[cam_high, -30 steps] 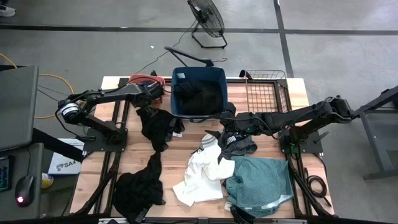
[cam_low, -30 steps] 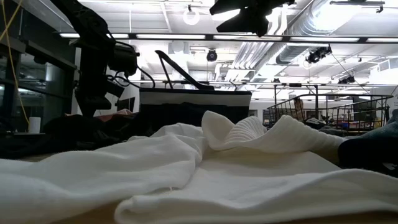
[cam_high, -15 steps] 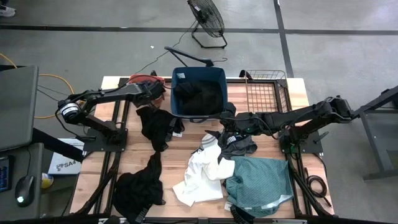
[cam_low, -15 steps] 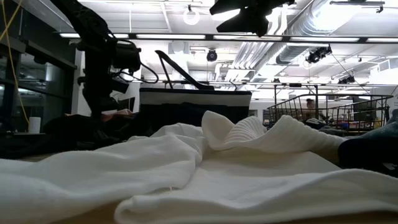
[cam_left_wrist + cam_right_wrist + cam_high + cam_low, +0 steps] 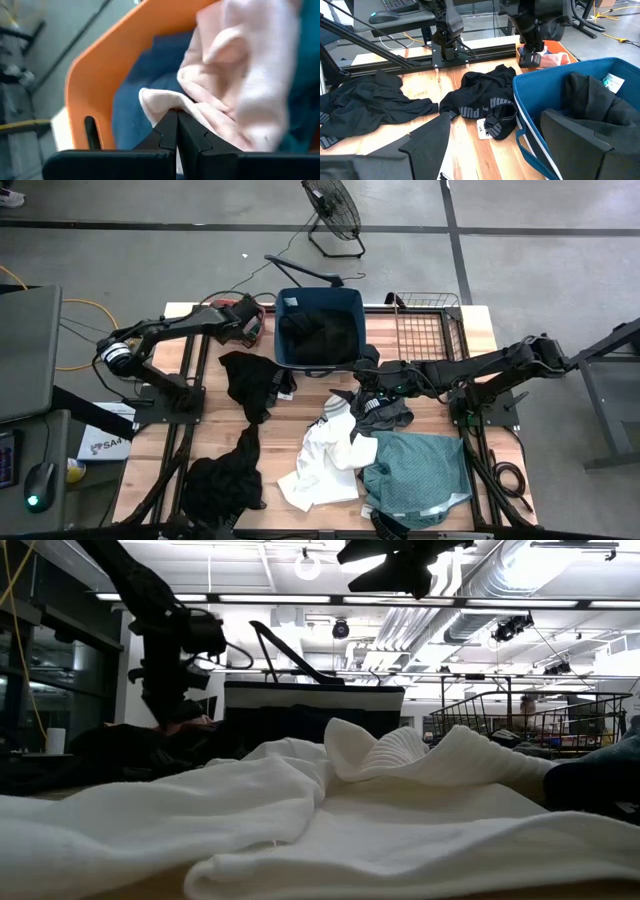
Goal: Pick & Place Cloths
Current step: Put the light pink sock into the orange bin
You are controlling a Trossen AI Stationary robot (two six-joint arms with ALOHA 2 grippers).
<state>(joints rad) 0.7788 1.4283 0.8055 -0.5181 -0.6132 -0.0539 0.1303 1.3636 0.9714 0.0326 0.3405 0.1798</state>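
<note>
My left gripper (image 5: 250, 325) (image 5: 176, 114) is shut and points down into the orange basin (image 5: 90, 75) at the table's far left. The basin holds a pale pink cloth (image 5: 240, 75) and a navy cloth (image 5: 145, 85). My right gripper (image 5: 502, 150) hovers open at mid-table beside the navy tub (image 5: 320, 330), with nothing between its fingers. A black cloth (image 5: 320, 338) fills the tub. On the table lie a black cloth (image 5: 255, 380), another black one (image 5: 220, 480), a white one (image 5: 325, 460), a teal one (image 5: 415, 475) and a dark one (image 5: 385, 412). My left gripper's shut fingertips stand right at a fold of the pale pink cloth (image 5: 152, 100), coming from above at a slant. Whether they touch the fold, I cannot tell.
A wire basket (image 5: 425, 325) stands at the far right of the table, beside the tub. A fan (image 5: 332, 215) is on the floor beyond the far edge. Bare wood shows between the black cloths and the tub.
My left gripper has swung a short way toward the table's far edge over the orange basin and tipped its fingers, staying shut. The black cloth beside the tub lies where it was. My right arm has kept still.
</note>
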